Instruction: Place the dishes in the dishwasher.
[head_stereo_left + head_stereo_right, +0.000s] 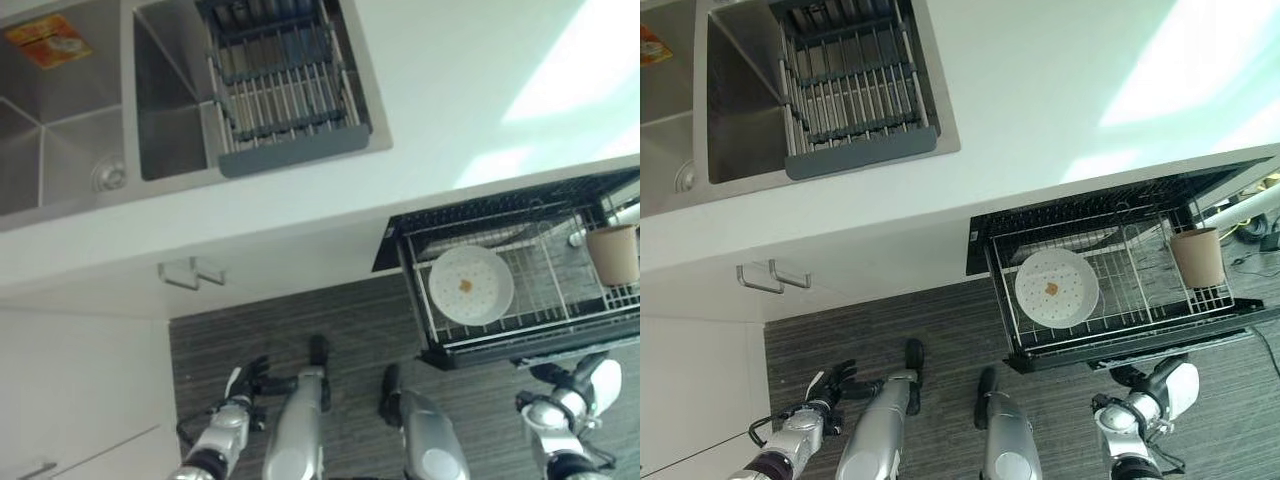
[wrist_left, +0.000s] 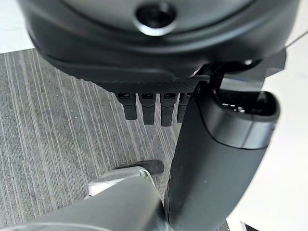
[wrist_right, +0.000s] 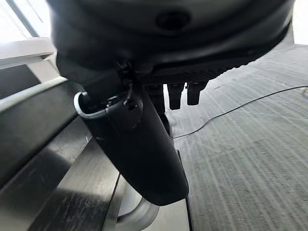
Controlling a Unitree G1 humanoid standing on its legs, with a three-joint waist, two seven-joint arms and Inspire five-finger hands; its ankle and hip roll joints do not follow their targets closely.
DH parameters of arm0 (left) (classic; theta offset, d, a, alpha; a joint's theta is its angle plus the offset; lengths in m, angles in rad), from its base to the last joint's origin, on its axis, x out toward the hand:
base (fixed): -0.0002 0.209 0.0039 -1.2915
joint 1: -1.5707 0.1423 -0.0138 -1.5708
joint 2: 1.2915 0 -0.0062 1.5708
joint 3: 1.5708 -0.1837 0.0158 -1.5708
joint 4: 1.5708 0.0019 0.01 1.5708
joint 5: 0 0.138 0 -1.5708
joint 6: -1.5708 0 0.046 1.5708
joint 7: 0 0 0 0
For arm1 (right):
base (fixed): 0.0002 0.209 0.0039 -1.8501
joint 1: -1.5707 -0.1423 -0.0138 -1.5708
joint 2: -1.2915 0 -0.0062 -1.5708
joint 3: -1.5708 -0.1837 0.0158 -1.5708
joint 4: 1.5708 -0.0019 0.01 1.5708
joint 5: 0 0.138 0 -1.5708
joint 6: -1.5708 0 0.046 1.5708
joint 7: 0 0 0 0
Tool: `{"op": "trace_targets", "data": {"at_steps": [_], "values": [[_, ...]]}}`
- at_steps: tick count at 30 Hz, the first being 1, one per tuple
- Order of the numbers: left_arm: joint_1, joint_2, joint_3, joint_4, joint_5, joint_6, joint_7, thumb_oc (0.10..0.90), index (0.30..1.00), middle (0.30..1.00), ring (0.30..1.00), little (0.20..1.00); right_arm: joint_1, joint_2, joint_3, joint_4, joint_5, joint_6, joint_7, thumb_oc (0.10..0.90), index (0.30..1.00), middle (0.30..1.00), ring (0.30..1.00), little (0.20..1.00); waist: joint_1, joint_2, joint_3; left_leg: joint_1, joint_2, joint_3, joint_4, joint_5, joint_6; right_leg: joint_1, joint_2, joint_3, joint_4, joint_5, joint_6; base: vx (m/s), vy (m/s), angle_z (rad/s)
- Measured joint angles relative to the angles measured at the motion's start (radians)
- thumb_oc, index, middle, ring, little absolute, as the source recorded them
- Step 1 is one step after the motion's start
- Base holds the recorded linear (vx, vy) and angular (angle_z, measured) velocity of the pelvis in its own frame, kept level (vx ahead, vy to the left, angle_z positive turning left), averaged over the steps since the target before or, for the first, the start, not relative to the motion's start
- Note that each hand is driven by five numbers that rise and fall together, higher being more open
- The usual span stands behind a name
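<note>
The dishwasher's lower rack is pulled out over the dark floor at the right. A white plate with a small brown speck lies flat in its left half, and a tan cup stands upright at its right end. My left hand hangs low over the floor, left of the rack, fingers straight and empty; the left wrist view shows its fingers relaxed. My right hand hangs just below the rack's front edge, open and holding nothing, its fingers straight.
A steel double sink is set in the white counter at upper left, with a grey wire drainer across its right basin. A cabinet handle sticks out below the counter. White cabinet fronts stand at lower left.
</note>
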Motion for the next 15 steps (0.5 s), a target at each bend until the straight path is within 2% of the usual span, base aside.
{"op": "trace_targets", "data": {"at_steps": [3, 7, 9, 10, 11, 15], "values": [[-0.002, 0.0, -0.001, -0.008, 0.001, 0.0, 0.001, 0.8, 0.9, 0.9, 0.9, 0.9, -0.018, -0.038, 0.013, -0.044, -0.008, 0.008, -0.01, 0.8, 0.9, 0.9, 0.9, 0.9, 0.019, 0.015, 0.004, -0.02, -0.007, -0.011, 0.003, 0.008, -0.001, -0.028, -0.007, -0.003, 0.026, -0.008, 0.001, 0.01, 0.047, 0.09], [0.027, 0.009, -0.003, 0.076, 0.003, 0.023, 0.0, 0.8, 0.9, 0.9, 0.9, 0.9, -0.109, -0.082, 0.017, -0.073, -0.021, 0.024, -0.004, 0.8, 0.9, 0.9, 0.9, 0.9, 0.027, 0.028, 0.007, -0.046, -0.015, -0.018, 0.002, 0.014, 0.006, -0.064, -0.019, -0.015, 0.056, -0.015, -0.005, 0.0, 0.052, 0.1], [0.073, 0.013, -0.001, 0.102, 0.003, 0.042, -0.001, 0.8, 0.9, 0.9, 0.9, 0.9, -0.134, -0.089, 0.031, -0.106, -0.058, 0.018, 0.014, 0.8, 0.9, 0.9, 0.9, 0.9, 0.055, 0.034, 0.006, -0.052, -0.021, -0.018, 0.001, 0.025, 0.005, -0.065, -0.035, -0.028, 0.065, -0.021, -0.008, 0.01, 0.107, 0.08], [0.093, 0.012, -0.012, 0.103, 0.004, 0.023, -0.011, 0.8, 0.9, 0.9, 0.9, 0.9, -0.204, -0.101, 0.041, -0.099, -0.032, 0.062, 0.012, 0.8, 0.9, 0.9, 0.9, 0.9, 0.059, 0.038, 0.004, -0.06, -0.028, -0.018, 0.009, 0.016, 0.01, -0.083, -0.042, -0.036, 0.089, -0.027, -0.005, 0.01, 0.031, 0.21], [0.093, 0.013, -0.013, 0.109, 0.004, 0.024, -0.024, 0.8, 0.9, 0.9, 0.9, 0.9, -0.224, -0.117, 0.044, -0.098, -0.029, 0.065, 0.023, 0.8, 0.9, 0.9, 0.9, 0.9, 0.069, 0.038, 0.004, -0.075, -0.038, -0.023, 0.016, 0.018, 0.014, -0.099, -0.055, -0.038, 0.109, -0.045, -0.003, 0.01, 0.032, 0.29], [0.086, 0.018, -0.012, 0.096, 0.002, -0.002, -0.045, 0.8, 0.9, 0.9, 0.9, 0.9, -0.343, -0.161, 0.106, -0.089, -0.04, 0.066, 0.063, 0.8, 0.9, 0.9, 0.9, 0.9, 0.124, 0.038, 0.004, -0.135, -0.048, -0.04, 0.039, 0.026, 0.009, -0.148, -0.062, -0.051, 0.14, -0.049, 0.0, 0.0, 0.003, 0.15]]}}
